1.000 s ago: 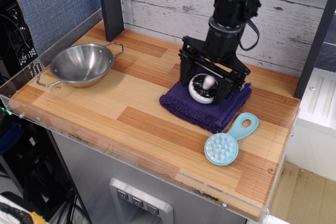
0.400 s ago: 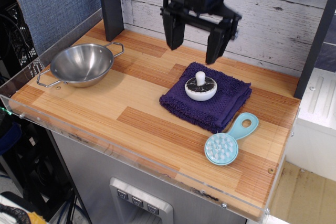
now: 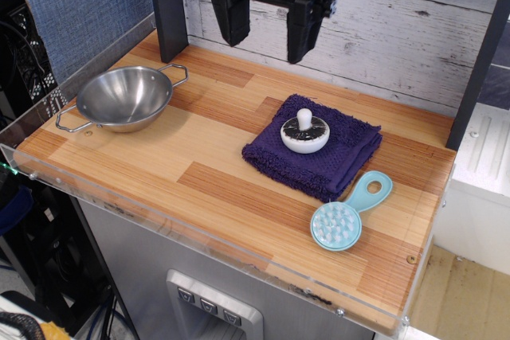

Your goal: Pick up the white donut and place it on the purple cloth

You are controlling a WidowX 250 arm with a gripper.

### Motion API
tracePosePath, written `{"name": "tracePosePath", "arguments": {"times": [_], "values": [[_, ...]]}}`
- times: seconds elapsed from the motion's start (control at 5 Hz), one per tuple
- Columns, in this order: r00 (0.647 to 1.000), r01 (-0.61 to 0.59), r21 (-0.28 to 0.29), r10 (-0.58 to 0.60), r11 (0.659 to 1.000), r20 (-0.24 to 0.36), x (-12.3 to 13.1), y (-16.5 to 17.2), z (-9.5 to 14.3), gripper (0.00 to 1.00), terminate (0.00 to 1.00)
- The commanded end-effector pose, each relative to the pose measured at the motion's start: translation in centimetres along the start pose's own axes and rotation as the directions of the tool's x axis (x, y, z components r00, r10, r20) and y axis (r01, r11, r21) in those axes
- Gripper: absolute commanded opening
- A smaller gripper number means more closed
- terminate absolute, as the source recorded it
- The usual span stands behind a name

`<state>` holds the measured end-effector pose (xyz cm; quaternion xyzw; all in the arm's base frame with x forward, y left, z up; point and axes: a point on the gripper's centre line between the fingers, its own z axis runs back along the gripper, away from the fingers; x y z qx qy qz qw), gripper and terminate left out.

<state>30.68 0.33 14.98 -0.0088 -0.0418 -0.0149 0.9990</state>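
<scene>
On my wooden worktop (image 3: 207,173) I see a steel bowl (image 3: 123,99) with two handles at the left, and a light blue brush (image 3: 347,213) lying near the front right.

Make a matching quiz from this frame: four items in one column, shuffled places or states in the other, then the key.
Items
1. white donut
2. gripper
3. steel bowl
4. light blue brush

Places or states
A. far left of the counter
B. open, raised near the back wall
C. resting on the purple cloth
D. on bare wood by the front right

Pairs: 1-C, 2-B, 3-A, 4-D
</scene>
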Motion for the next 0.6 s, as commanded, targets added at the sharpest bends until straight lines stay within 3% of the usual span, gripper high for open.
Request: {"name": "tracePosePath", "arguments": {"times": [0.0, 0.2, 0.4], "values": [[0.996, 0.072, 0.033, -0.073, 0.997, 0.053, -1.80, 1.01, 2.61, 1.00, 0.00], [0.996, 0.072, 0.033, -0.073, 0.997, 0.053, -1.80, 1.01, 2.61, 1.00, 0.00], [0.996, 0.072, 0.033, -0.073, 0.997, 0.053, -1.80, 1.01, 2.61, 1.00, 1.00]]}}
